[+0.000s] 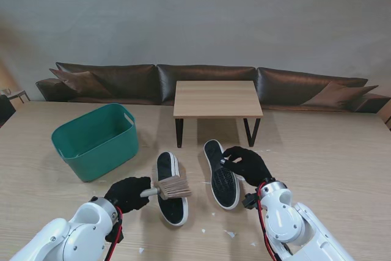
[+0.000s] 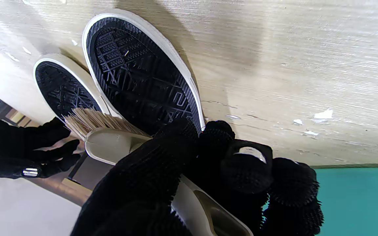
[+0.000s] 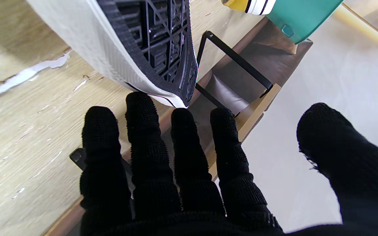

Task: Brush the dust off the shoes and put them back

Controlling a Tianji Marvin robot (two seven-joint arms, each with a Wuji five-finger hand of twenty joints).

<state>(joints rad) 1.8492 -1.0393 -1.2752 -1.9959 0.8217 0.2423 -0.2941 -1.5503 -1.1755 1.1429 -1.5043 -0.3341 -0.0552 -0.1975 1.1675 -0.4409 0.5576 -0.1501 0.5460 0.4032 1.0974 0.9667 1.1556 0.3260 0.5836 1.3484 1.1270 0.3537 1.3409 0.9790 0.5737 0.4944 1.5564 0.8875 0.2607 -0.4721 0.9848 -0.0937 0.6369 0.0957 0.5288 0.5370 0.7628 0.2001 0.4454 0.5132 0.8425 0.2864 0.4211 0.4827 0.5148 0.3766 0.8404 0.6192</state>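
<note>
Shoes, both sole-up on the table, side by side in front of me: the left shoe under the brush, the right shoe just beside it. The left hand is wrapped tight around the brush handle, bristles lying across the left sole. The right hand rests against the right shoe's outer edge, fingers straight and side by side, thumb held wide, gripping nothing (a steadying touch, by the look of it). The teal basket sits off to the left. For a clean pass I'd keep the bristles flat on the tread and stroke lengthwise along the grooves, pressing lightly so the shoe doesn't skid.
</note>
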